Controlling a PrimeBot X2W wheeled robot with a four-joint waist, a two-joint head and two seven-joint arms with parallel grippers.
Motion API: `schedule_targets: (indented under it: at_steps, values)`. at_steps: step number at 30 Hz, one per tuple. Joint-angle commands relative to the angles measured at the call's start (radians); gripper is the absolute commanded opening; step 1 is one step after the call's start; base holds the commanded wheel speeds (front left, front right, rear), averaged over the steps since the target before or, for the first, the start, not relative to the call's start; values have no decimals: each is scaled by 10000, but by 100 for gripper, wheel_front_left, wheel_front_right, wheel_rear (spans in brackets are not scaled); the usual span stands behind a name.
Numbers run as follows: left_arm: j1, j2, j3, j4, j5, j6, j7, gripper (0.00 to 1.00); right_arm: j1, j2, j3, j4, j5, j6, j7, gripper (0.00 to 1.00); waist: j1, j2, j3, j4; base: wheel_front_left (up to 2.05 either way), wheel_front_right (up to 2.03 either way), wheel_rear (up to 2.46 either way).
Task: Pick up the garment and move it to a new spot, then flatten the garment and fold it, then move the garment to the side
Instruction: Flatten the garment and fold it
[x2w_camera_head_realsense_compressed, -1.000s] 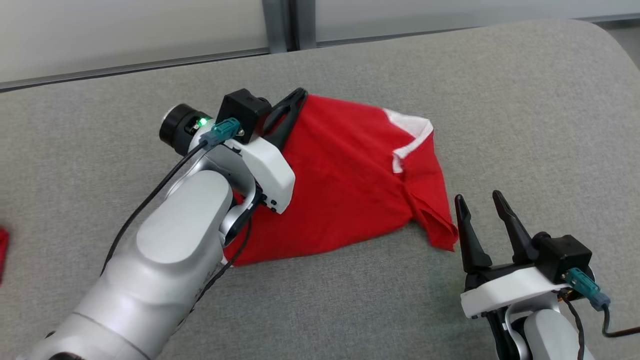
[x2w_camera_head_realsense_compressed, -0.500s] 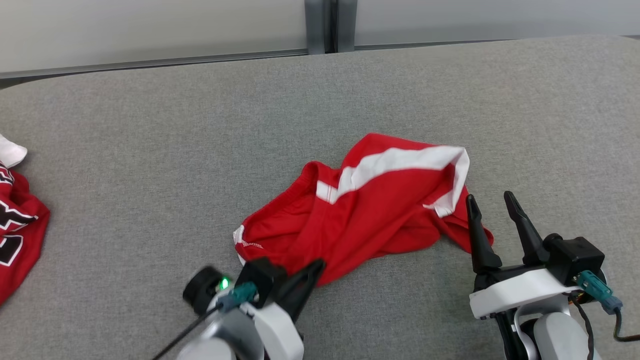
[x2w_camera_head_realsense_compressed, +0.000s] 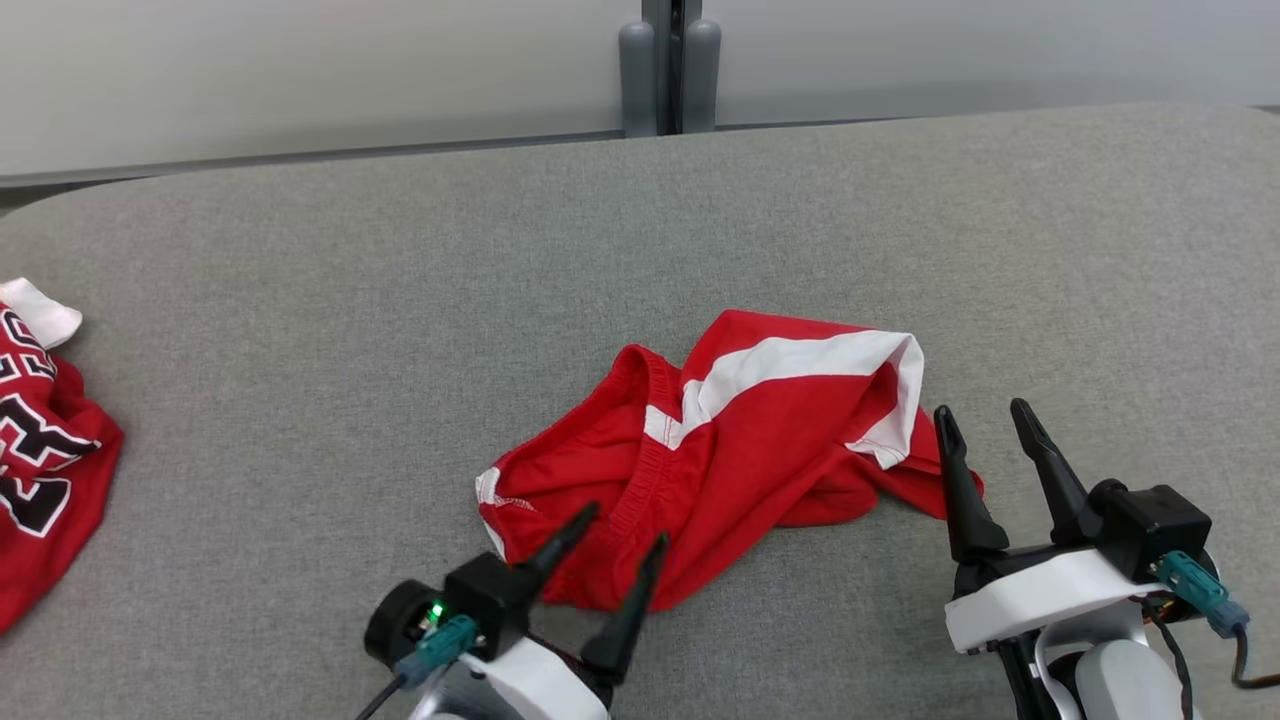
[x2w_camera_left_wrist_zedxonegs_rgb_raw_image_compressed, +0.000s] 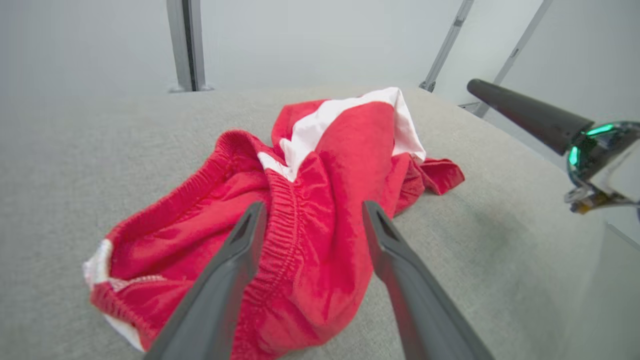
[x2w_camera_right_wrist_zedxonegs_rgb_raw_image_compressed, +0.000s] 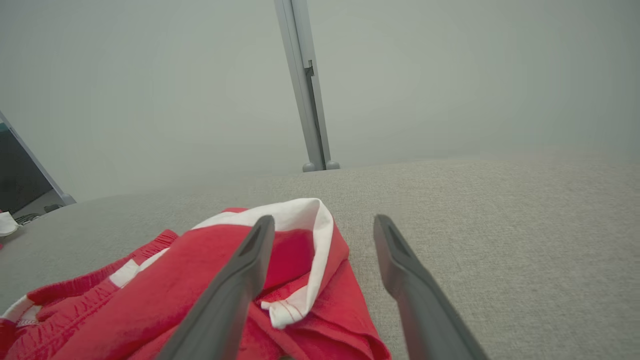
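My left gripper (x2w_camera_head_realsense_compressed: 628, 524) has its two fingers spread wide, and so does my right gripper (x2w_camera_head_realsense_compressed: 979, 407). That makes two grippers.

I count two pieces of clothing. One is the red garment (x2w_camera_head_realsense_compressed: 760, 440) with a white stripe. It lies in a crumpled heap on the grey pad (x2w_camera_head_realsense_compressed: 400, 300), right in front of my left gripper and just left of my right gripper. My left fingertips sit over its stretchy waistband at its near edge. I cannot tell if they touch it. My right gripper's left finger is by the heap's right end.

The other piece is a red shirt (x2w_camera_head_realsense_compressed: 45, 450) with black and white letters, far off to the left of my left gripper. Two grey posts stand side by side past the pad's far edge.

There is a wide bare stretch of pad between the two clothes. There is more beyond the garment up to the far edge. There is more ahead of my right gripper and to its right.
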Motion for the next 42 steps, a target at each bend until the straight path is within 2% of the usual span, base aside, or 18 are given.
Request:
schedule_targets:
  at_steps: [1, 4, 8, 13, 16, 22, 29, 33, 42]
  values:
    - [-37, 9, 266, -33, 169, 205, -515, 100, 107, -98, -12, -93, -56, 1, 55, 100, 0, 0, -133, -7, 0, 0, 0]
    - [-93, -33, 750, -140, 404, 544, -1114, 100, 209, -109, 2, -203, -63, 1, 141, 100, 0, 0, -329, -10, 0, 0, 0]
    - [-88, 25, 1631, -408, 716, 943, -1379, 100, 413, -127, -26, -339, -103, 1, 269, 100, 0, 0, -576, 20, 0, 0, 0]
    - [179, 100, 3052, -827, 1183, 1151, -1410, 100, 639, -183, -58, -514, -192, 1, 422, 100, 0, 0, -874, 97, 0, 0, 0]
    - [396, 159, 3587, -815, 1316, 1090, -1399, 100, 737, -201, -60, -576, -192, 1, 530, 100, 0, 0, -1001, 111, 0, 0, 0]
    - [1143, 230, 4875, -513, 1554, 679, -1402, 100, 1011, -352, -2, -736, -242, 1, 728, 100, 0, 0, -1374, 165, 0, 0, 0]
    - [2109, 346, 5844, 72, 1621, -234, -1404, 100, 1351, -465, 15, -950, -218, 1, 980, 100, 0, 0, -1732, 217, 0, 0, 0]
    - [2417, 323, 5983, 274, 1764, -490, -1404, 100, 1568, -498, 7, -1049, -273, 1, 1128, 100, 0, 0, -1878, 212, 0, 0, 0]
    - [2609, 79, 6093, 340, 2159, -593, -1405, 100, 1851, -455, -102, -1300, -317, 1, 1279, 100, 0, 0, -1925, 345, 0, 0, 0]
